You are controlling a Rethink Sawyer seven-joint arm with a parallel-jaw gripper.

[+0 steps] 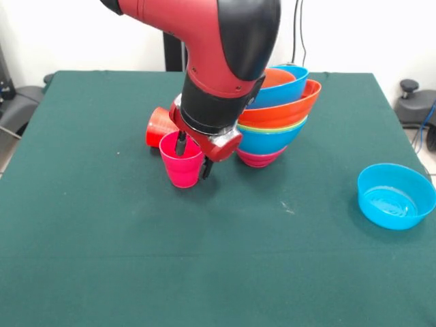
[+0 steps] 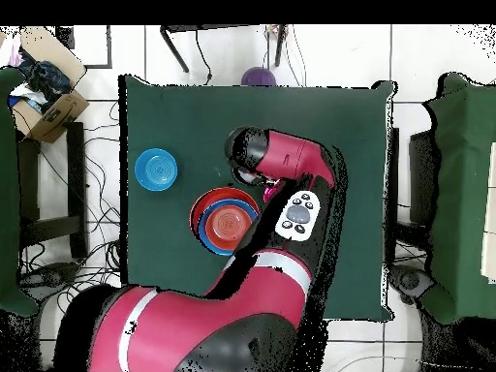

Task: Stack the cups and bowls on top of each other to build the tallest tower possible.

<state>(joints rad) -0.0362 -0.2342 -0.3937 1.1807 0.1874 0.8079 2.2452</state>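
Note:
A pink cup [image 1: 181, 165] stands upright on the green table [image 1: 204, 259]. My gripper [image 1: 193, 157] is down on it, with one finger [image 1: 180, 143] inside the cup and the other [image 1: 206, 169] outside its right wall; the jaws look open. A red-orange cup [image 1: 158, 127] lies on its side just behind. The tower [image 1: 276, 119] of nested bowls stands to the right: magenta at the bottom, then blue, green, orange and blue, with a small orange bowl [image 1: 276, 76] on top. In the overhead view the arm hides the gripper; the tower [image 2: 225, 223] shows.
A light blue bowl [image 1: 396, 195] sits alone at the right, at the left in the overhead view [image 2: 155, 170]. A purple round thing [image 2: 258, 76] lies beyond the table's edge. A cardboard box [image 2: 48, 102] stands off the table's corner.

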